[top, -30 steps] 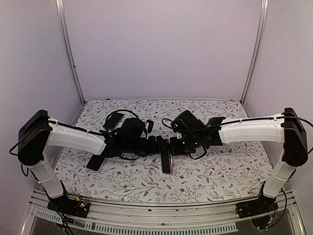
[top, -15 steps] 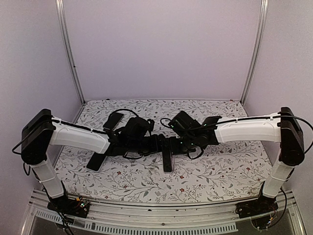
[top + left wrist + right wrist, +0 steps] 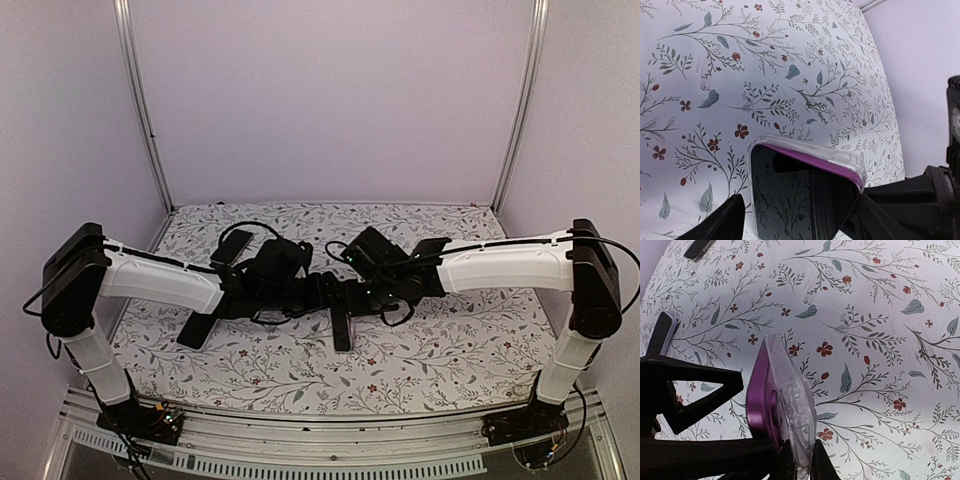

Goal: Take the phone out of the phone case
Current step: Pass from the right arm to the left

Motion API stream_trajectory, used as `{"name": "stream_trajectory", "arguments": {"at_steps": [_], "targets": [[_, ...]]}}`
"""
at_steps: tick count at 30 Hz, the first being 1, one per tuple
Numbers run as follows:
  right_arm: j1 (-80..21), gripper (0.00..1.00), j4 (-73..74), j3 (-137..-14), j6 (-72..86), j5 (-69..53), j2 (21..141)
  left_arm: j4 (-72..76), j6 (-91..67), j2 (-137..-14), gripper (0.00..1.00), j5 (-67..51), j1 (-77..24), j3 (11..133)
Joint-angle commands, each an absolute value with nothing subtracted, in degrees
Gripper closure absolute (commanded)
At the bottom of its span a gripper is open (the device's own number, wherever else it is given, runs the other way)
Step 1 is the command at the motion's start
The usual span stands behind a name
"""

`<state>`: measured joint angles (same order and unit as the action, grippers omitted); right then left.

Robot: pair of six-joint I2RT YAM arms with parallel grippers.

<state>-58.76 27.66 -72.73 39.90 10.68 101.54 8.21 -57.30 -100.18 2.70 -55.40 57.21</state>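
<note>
The phone (image 3: 785,175), with its purple edge, is seen seated in the clear case (image 3: 796,405). Both are held together between the two arms, over the middle of the flower-printed table (image 3: 440,340). In the top view they show as a dark, narrow bar pointing toward the near edge.

The right claw (image 3: 801,460) is pressed nearly together, and the rim of the case is pinched between its fingertips. From that wrist the case is seen almost edge-on, with the purple side of the phone just to its left.

The left claw (image 3: 802,205) is spread wide, with one finger (image 3: 725,220) set just beside one long side of the case. The other finger (image 3: 900,200) is set at the opposite corner, where it appears to touch. Whether the phone is actually squeezed by these fingers cannot be told. The table's floral print is mirrored in the phone's glossy face.

Two black phones are laid on the table to the left. One (image 3: 232,245) is placed farther back, and the other (image 3: 198,330) nearer, partly under the left arm. Both are well apart from the case.
</note>
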Motion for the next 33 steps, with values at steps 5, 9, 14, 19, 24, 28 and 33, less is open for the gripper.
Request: {"name": "stream_trajectory", "arguments": {"at_steps": [5,9,14,19,24,28,33], "targets": [[-60.9,1.0,26.4,-73.9,39.7,9.2,100.8,7.3,-57.5,-99.5,0.22,5.3,-55.1,56.9],[-60.9,1.0,26.4,-74.0,39.8,9.4,100.6,5.8,-57.8,-100.1,0.23,6.4,-55.0,57.3],[-61.0,1.0,27.0,-74.8,39.5,9.5,100.9,0.4,-57.6,-102.3,0.28,9.2,-54.9,60.0],[-60.9,1.0,28.0,-75.0,39.5,11.7,99.7,-2.2,-57.6,-102.9,0.33,10.1,-54.9,59.4],[-61.1,1.0,28.1,-75.8,39.1,11.3,99.3,-3.2,-57.6,-104.0,0.38,10.6,-54.9,59.4],[-61.5,1.0,28.1,-76.7,39.1,11.0,99.5,-5.3,-57.5,-104.8,0.44,11.9,-54.9,59.9],[-61.7,1.0,28.0,-77.3,39.1,10.9,99.4,-6.0,-57.6,-104.8,0.48,12.9,-54.8,59.2]]}}
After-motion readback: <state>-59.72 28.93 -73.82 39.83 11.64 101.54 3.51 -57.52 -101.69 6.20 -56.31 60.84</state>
